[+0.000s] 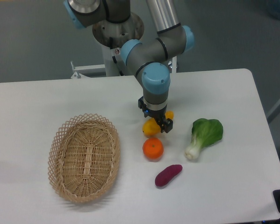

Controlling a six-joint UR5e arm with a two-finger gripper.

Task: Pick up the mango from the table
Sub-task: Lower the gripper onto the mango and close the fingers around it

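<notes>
The mango lies on the white table just right of centre. Its yellow end shows to the left of the gripper and its orange tip pokes out at the upper right. My gripper is down over the middle of the mango, pointing straight down. Its dark fingers stand on either side of the fruit, and one finger shows in front. The gripper looks open, and the mango still rests on the table. The arm hides the mango's middle.
A round orange sits just below the mango. A purple sweet potato lies nearer the front edge. A bok choy lies to the right. An oval wicker basket stands at the left.
</notes>
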